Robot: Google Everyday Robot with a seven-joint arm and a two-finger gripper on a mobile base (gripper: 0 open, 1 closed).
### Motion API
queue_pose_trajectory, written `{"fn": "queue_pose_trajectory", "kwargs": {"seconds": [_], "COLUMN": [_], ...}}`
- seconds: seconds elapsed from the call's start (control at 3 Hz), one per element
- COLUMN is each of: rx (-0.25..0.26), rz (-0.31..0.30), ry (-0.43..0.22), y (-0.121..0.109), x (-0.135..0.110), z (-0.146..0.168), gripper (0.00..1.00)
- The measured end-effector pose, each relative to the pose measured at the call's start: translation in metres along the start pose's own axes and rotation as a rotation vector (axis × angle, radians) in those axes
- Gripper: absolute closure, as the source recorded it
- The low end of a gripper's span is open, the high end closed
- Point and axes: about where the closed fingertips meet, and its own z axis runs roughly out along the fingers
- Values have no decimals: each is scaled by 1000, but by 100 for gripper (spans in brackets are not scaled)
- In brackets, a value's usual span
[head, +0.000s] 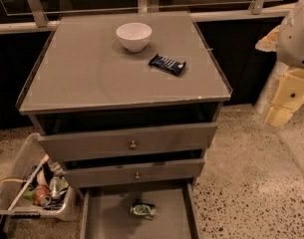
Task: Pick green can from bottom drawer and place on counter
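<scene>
The green can [143, 209] lies on its side on the floor of the bottom drawer [106, 218], which is pulled out at the foot of the cabinet. The counter [91, 68] is the wide grey-brown top above the drawers. My arm comes in at the right edge, and the gripper [283, 101], pale yellow below a white wrist, hangs beside the cabinet's right side. It is well higher than the counter edge, far from the can and well above it, with nothing visibly in it.
A white bowl [134, 36] and a dark blue snack bar [167, 64] sit on the back of the counter. Two knobbed grey drawers [133, 144] stand slightly open above the bottom one. A clear bin [27, 158] with a red can [41, 195] and a silver can [54, 187] stands on the speckled floor at left.
</scene>
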Motion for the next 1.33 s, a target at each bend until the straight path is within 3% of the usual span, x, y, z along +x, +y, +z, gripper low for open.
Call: {"fn": "queue_pose_trajectory", "kwargs": {"seconds": [0.67, 1.33], "rx": [-26, -82], "rz": [31, 65], "ry": [-22, -171], "y": [4, 32], "x": [4, 14], "z": [14, 80], "gripper": [0, 0]}}
